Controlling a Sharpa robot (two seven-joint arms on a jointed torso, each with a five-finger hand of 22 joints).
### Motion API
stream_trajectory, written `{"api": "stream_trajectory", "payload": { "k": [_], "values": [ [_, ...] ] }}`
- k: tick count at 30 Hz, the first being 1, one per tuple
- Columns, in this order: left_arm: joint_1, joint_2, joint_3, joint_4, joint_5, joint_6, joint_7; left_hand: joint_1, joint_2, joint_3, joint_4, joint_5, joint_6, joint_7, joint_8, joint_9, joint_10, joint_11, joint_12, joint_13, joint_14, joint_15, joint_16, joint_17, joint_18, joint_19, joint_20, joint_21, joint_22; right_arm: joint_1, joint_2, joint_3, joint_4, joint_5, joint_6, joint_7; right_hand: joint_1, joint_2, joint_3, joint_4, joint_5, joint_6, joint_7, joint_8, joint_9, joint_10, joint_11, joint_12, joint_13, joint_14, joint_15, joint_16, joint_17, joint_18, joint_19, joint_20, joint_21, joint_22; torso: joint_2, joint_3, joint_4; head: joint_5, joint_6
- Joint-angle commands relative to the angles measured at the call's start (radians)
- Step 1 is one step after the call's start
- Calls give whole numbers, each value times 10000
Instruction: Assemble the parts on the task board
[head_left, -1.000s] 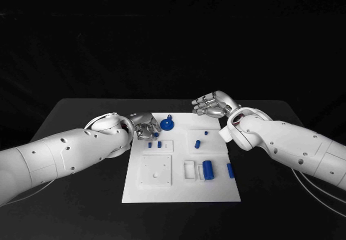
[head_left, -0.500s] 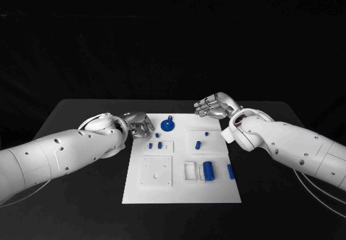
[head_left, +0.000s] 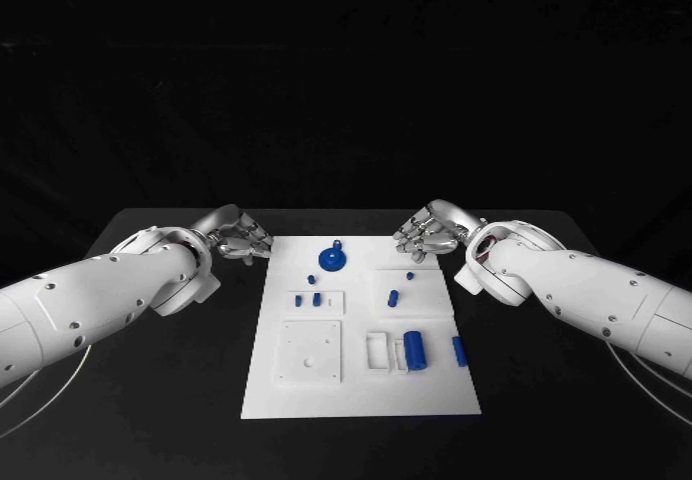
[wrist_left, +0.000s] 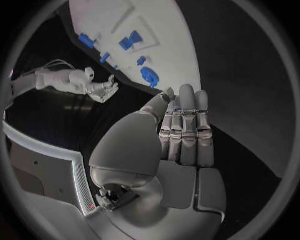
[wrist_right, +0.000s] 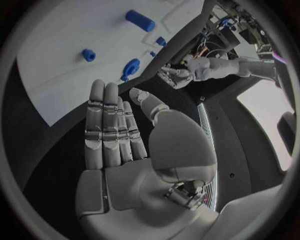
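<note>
Task board: white rectangular plate (head_left: 361, 350) in the middle of the black surface (head_left: 173, 420), its long sides running from near edge to far edge.
Parts: eight small blue pieces on the board. One round piece with a knob (head_left: 332, 260) near the far edge; three short pegs (head_left: 307, 298) at the left side; two small pieces (head_left: 395, 296) right of the middle; one thick cylinder (head_left: 415, 349) and one slim bar (head_left: 459, 349) toward the right edge.
Left hand: silver hand (head_left: 238, 237) off the board's far left corner, fingers straight and side by side, holding nothing.
Right hand: silver hand (head_left: 428, 232) at the far right corner, fingers extended together, thumb apart, empty.
</note>
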Motion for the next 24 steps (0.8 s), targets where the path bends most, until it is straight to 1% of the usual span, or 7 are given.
{"api": "stream_trajectory", "payload": {
  "k": [1,6,11,14,18,19,24],
  "values": [
    [61,-208,20,270,3462,-562,1243,-120,-14,-54,120,15,16,-19,-2,0,-154,56,-3,13,44,134,-1027,-385,-120,-102,89,-493,-440,59,-90,6,88,-2309,1090,-455,-188,25,2,-151,-79,46,-6,1,-9,3,-11,38,22,227,-125,1499,1285,50,219,-217,768,562,1,-28,-9,2,68],
    [104,-618,29,739,4826,-501,1733,-251,-79,-122,314,17,-192,-36,-7,-5,-728,263,-12,4,-275,537,-3353,-1202,-199,-525,453,-1438,-1431,105,-217,7,295,-3962,1234,-949,-495,40,437,-256,-486,29,-75,0,-6,-146,-5,-8,6,177,-188,3207,3151,-2,270,-287,2035,1628,-1,-21,-20,47,95],
    [118,-949,32,1217,5527,-532,2103,-192,-118,-286,508,-8,-253,-54,-1,-4,-1015,345,-15,-2,-133,902,-5682,-1677,-76,-834,824,-1444,-3043,119,-250,7,510,-5301,1355,-1427,-639,-165,438,-105,-882,-48,-135,-2,-8,-338,10,-24,2,102,-129,4395,4104,69,304,-245,2852,2382,3,-31,9,33,131],
    [126,-1071,33,1414,5722,-583,2234,-81,-85,-428,599,4,-272,-40,2,-4,-1052,374,-14,-3,-411,1037,-5879,-1826,62,-937,1033,-1414,-4104,121,-248,7,624,-5748,1469,-1604,-624,-268,269,46,-980,-46,-158,-1,-7,-408,33,-26,3,15,-44,4769,4323,98,187,-155,3143,2727,-1,-33,15,48,136],
    [150,-1181,33,1619,5932,-660,2359,19,-69,-569,645,1,-250,-7,0,-5,-1048,406,-11,-2,-505,1076,-5868,-1846,76,-765,1060,-1400,-5022,119,-220,5,725,-6122,1680,-1759,-510,-309,218,192,-1093,-51,-158,0,-8,-410,38,-24,4,-100,-4,5077,4379,156,-42,-106,3448,3223,1,-38,19,54,148],
    [156,-1198,33,1655,5962,-670,2380,112,-31,-757,708,2,-226,-8,-12,-11,-1053,421,-13,-1,-517,1085,-5876,-1841,67,-547,1061,-1375,-6116,118,-209,5,740,-6179,1720,-1785,-510,-309,218,192,-1093,-51,-158,0,-8,-410,38,-24,4,-100,-4,5077,4379,156,-42,-106,3448,3223,2,-32,11,63,146],
    [180,-1266,34,1826,6106,-740,2480,119,-9,-819,696,2,-246,8,-1,-6,-1094,438,-10,-1,-628,1118,-5872,-1855,68,-502,1076,-1362,-6428,105,-161,-6,811,-6383,1949,-1877,-438,-367,449,227,-1131,-32,-146,-1,-8,-374,39,-27,2,-153,2,5209,4277,181,-175,-85,3531,3647,0,-26,-5,69,119]
  ]
}}
